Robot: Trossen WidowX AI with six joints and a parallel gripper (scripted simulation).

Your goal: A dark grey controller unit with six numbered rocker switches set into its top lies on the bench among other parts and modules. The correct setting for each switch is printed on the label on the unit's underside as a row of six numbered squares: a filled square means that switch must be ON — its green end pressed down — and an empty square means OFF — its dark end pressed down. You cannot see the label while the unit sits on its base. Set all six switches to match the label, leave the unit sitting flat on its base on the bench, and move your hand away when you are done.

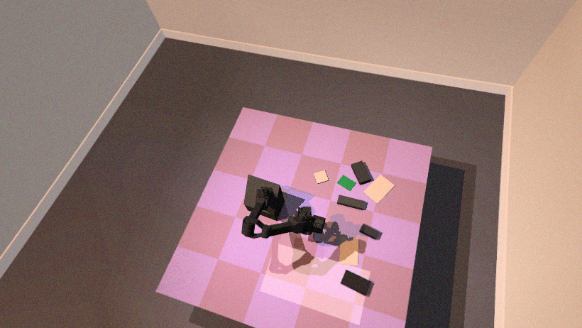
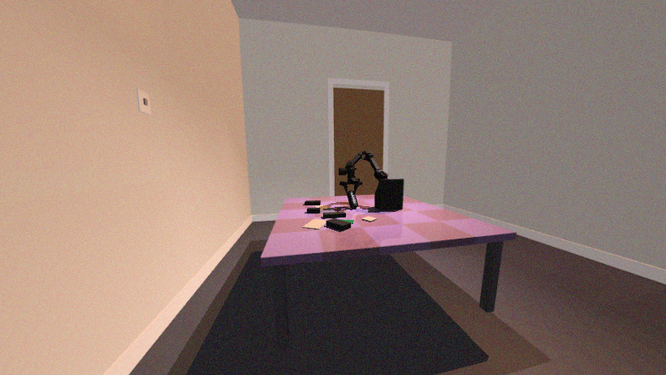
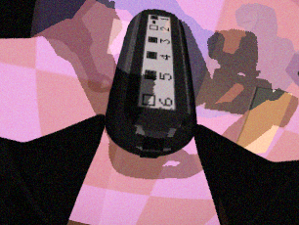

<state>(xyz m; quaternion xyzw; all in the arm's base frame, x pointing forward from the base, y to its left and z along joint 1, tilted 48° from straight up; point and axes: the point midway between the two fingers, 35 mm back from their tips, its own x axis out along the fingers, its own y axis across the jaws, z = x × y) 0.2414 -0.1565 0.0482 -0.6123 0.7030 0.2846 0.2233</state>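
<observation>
The dark grey controller unit [image 3: 128, 93] [image 2: 352, 200] hangs steeply tilted below my gripper [image 3: 150, 125] [image 2: 351, 186]. My fingers are shut on its two sides, near the rounded end closest to the wrist camera. The underside faces the wrist camera and shows the white label [image 3: 170, 90]. On it, squares 1, 3, 4 and 5 look filled; squares 2 and 6 look empty. The label's far end is small and grainy. The rocker switches face away and are hidden. Whether the unit's lower end touches the bench is unclear. In the top view the arm mostly hides the unit.
A large dark box [image 1: 252, 185] [image 2: 389, 196] stands by the arm's base. Toward the right of the bench [image 1: 284, 130] lie several dark modules, including one block [image 1: 352, 202] and another [image 1: 356, 282], a green plate [image 1: 346, 182], and cream plates, one [image 1: 379, 189] larger than another [image 1: 321, 177].
</observation>
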